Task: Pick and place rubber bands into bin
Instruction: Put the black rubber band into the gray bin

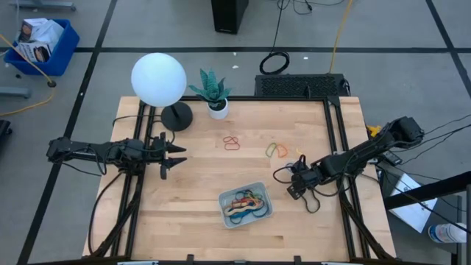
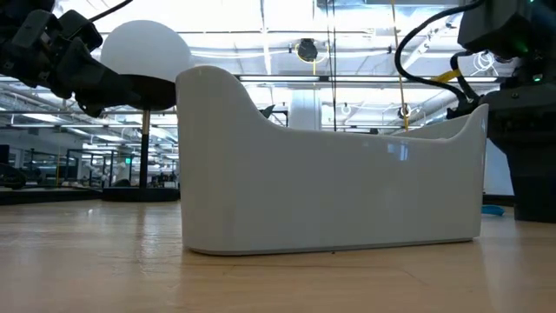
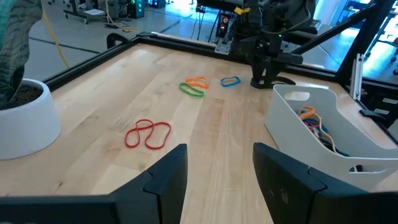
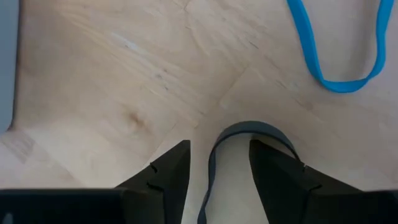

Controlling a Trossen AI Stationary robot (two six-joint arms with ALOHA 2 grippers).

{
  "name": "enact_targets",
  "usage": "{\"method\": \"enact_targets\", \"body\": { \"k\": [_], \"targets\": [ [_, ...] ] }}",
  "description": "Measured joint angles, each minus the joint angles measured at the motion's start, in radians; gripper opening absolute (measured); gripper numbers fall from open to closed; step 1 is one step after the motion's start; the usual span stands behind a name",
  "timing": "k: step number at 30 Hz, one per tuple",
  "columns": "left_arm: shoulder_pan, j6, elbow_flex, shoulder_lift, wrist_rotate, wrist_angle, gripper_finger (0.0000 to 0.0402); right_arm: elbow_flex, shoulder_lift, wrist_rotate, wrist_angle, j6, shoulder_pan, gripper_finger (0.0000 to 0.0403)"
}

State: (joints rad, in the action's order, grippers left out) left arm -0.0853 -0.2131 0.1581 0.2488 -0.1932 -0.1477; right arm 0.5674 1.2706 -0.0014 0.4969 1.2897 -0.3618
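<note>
The pale grey-blue bin (image 1: 245, 205) sits near the table's front middle and holds several coloured rubber bands (image 3: 314, 121). Loose red bands (image 1: 232, 142), orange and green bands (image 1: 276, 150) and a blue band (image 4: 339, 56) lie flat on the table. My right gripper (image 1: 294, 185) is low at the table, right of the bin, open, over a dark blue-grey band (image 4: 249, 129). One strand of that band lies between the fingers, and the loop runs under the other finger. My left gripper (image 1: 176, 157) is open and empty at the table's left. My right gripper points down at the dark blue-grey band, whose arc (image 4: 270, 132) passes beneath one finger (image 4: 280, 180). A strand (image 4: 211, 174) lies in the gap. The band lies flat on the table. I cannot tell whether the fingers touch it.
A white globe lamp (image 1: 158, 79) and a potted plant (image 1: 215, 96) stand at the far left of the table. The bin's wall (image 4: 6, 62) is close to my right gripper. Bare wood lies between the bands and the table's near edge.
</note>
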Motion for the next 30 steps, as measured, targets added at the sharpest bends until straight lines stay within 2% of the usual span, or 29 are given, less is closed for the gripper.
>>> {"method": "enact_targets", "body": {
  "k": [18, 23, 30],
  "targets": [
    [0.0, 0.0, 0.0, 0.0, 0.0, -0.008, 0.0189, -0.001, 0.0, 0.003, -0.107, -0.174, 0.0, 0.0159],
    [0.0, 0.0, 0.0, 0.0, 0.0, -0.008, 0.0189, -0.001, 0.013, 0.005, -0.03, -0.122, 0.0, 0.0142],
    [0.0, 0.0, 0.0, 0.0, 0.0, -0.015, 0.0189, 0.001, 0.046, 0.01, -0.061, -0.116, 0.0, 0.0108]
  ]
}}
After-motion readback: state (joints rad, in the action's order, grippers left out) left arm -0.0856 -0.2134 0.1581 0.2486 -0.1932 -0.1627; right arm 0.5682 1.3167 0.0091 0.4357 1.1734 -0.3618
